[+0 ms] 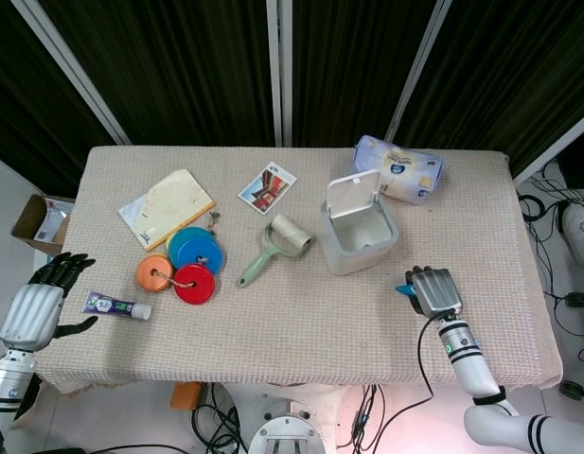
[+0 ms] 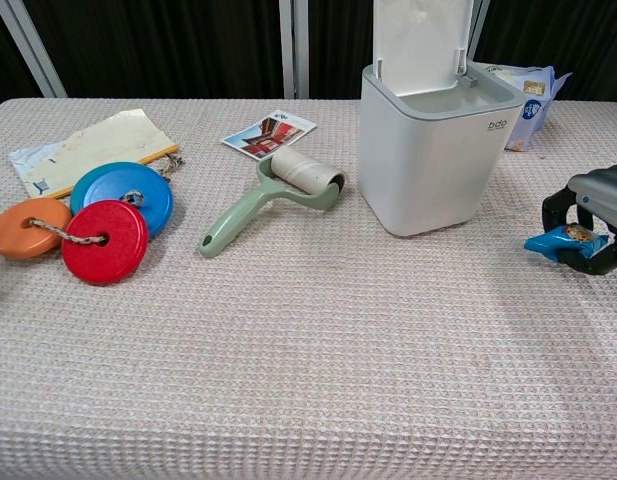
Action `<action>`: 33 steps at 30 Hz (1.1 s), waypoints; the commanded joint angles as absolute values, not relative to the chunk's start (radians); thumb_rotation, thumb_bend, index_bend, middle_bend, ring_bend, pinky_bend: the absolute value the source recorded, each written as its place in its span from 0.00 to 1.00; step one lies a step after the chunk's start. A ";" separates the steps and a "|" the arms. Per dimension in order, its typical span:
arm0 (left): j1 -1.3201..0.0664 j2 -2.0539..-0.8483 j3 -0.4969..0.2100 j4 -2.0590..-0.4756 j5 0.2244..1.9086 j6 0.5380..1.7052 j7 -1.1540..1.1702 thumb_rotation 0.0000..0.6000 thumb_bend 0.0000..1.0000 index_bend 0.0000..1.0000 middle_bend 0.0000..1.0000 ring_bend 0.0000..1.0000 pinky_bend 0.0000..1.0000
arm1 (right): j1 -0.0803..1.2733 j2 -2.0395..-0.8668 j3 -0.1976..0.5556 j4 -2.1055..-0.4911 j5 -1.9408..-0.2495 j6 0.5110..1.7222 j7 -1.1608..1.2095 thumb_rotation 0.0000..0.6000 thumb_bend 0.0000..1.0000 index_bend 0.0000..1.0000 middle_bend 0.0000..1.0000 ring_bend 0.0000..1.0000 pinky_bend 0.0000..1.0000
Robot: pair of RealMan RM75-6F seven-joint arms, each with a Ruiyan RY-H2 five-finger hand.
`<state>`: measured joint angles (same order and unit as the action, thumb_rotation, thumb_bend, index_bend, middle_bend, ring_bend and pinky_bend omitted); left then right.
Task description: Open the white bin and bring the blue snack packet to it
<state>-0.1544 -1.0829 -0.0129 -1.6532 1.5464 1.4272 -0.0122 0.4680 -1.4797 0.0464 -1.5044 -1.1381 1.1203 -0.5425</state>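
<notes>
The white bin (image 1: 356, 238) (image 2: 428, 165) stands right of the table's middle with its lid (image 1: 354, 193) (image 2: 424, 45) tipped up and open. My right hand (image 1: 434, 290) (image 2: 591, 221) is a little right of and nearer than the bin, fingers curled around the blue snack packet (image 1: 405, 288) (image 2: 560, 240), which pokes out on its left side just above the cloth. My left hand (image 1: 36, 303) hangs off the table's left front corner, fingers spread, holding nothing; the chest view does not show it.
A green lint roller (image 1: 273, 248) (image 2: 273, 199) lies left of the bin. Orange, blue and red discs (image 1: 183, 267) (image 2: 106, 222) on a string, a yellow-edged booklet (image 1: 167, 207), a photo card (image 1: 268, 187), a purple tube (image 1: 115, 305) and a tissue pack (image 1: 398, 168) are also on the cloth.
</notes>
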 commanded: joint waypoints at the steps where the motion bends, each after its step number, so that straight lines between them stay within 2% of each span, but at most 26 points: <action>1: -0.153 -1.082 -0.013 -1.654 1.546 1.430 -0.013 1.00 0.02 0.18 0.14 0.09 0.23 | 0.454 -1.455 0.049 -1.535 -1.169 1.158 -0.529 1.00 0.47 0.71 0.52 0.50 0.74; 7: -0.152 -1.080 -0.015 -1.652 1.543 1.432 -0.019 1.00 0.03 0.18 0.14 0.09 0.23 | 0.396 -1.344 0.062 -1.677 -1.294 1.331 -0.501 1.00 0.47 0.71 0.52 0.50 0.74; 13: -0.156 -1.083 -0.013 -1.656 1.552 1.428 -0.010 1.00 0.02 0.18 0.14 0.09 0.23 | 0.385 -1.268 0.128 -1.774 -1.407 1.455 -0.467 1.00 0.47 0.71 0.53 0.50 0.74; 15: -0.157 -1.085 -0.012 -1.658 1.554 1.426 -0.005 1.00 0.02 0.18 0.14 0.09 0.23 | 0.409 -1.273 0.162 -1.782 -1.410 1.445 -0.471 1.00 0.48 0.71 0.53 0.49 0.74; 21: -0.159 -1.088 -0.010 -1.657 1.553 1.420 0.002 1.00 0.03 0.18 0.14 0.09 0.23 | 0.530 -1.343 0.265 -1.767 -1.296 1.317 -0.542 1.00 0.48 0.70 0.52 0.49 0.74; 28: -0.161 -1.084 -0.016 -1.643 1.537 1.414 -0.020 1.00 0.02 0.18 0.14 0.09 0.23 | 0.626 -1.440 0.309 -1.683 -1.215 1.236 -0.583 1.00 0.45 0.62 0.49 0.47 0.67; 31: -0.161 -1.083 -0.016 -1.641 1.538 1.415 -0.025 1.00 0.03 0.18 0.14 0.09 0.23 | 0.644 -1.455 0.305 -1.668 -1.195 1.214 -0.598 1.00 0.40 0.50 0.40 0.37 0.58; 33: -0.160 -1.082 -0.016 -1.641 1.540 1.418 -0.027 1.00 0.02 0.18 0.14 0.09 0.23 | 0.650 -1.458 0.301 -1.666 -1.193 1.210 -0.602 1.00 0.33 0.35 0.27 0.19 0.40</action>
<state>-0.1602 -1.0822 -0.0160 -1.6411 1.5398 1.4176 -0.0266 0.6481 -1.4556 0.3024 -1.6674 -1.1944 1.2118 -0.6006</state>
